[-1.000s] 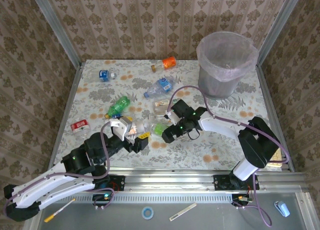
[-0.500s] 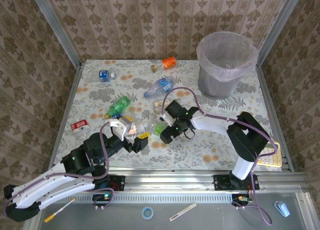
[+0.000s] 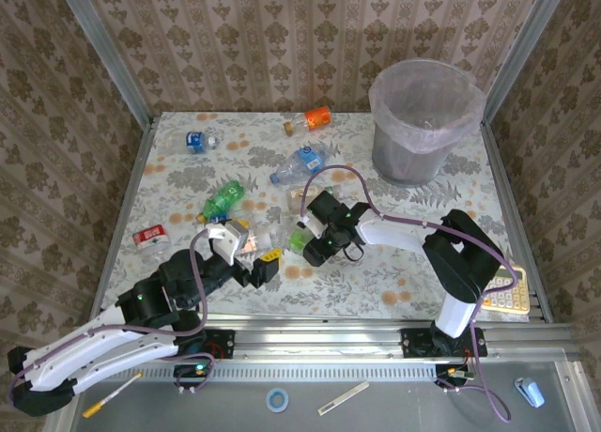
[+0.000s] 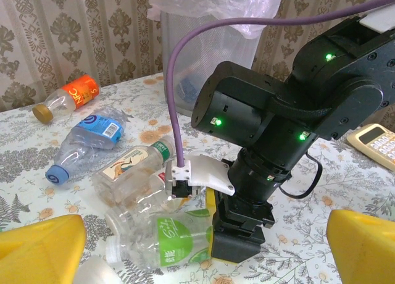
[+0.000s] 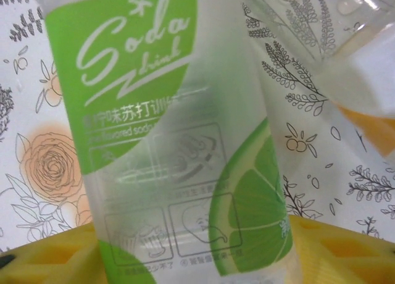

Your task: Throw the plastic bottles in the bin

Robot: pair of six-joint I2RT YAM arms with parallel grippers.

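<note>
Reaching further left than a second ago, the right gripper (image 3: 307, 245) now sits at the soda bottle (image 5: 185, 142), its jaws narrower than they were. The bottle lies on its side on the tabletop (image 3: 376, 272), near the middle, with yellow pads (image 5: 55, 259) showing under it in the right wrist view. Whether the jaws already press on it I cannot tell.

The left gripper (image 3: 249, 249) hangs wide and empty just beside the same bottle. The bin (image 3: 413, 155) stands well apart at the far right corner.

Several things could spoil the pick. The bottle is thin, smooth and round, so the jaws may squash it or let it squirt out sideways. The hold looks to be near one end, so the long part may droop and twist loose on the way to the bin. A clear bottle (image 4: 133, 200) lies against it and could be dragged or rolled off. With the left gripper so close, a careless lift could knock into it.
</note>
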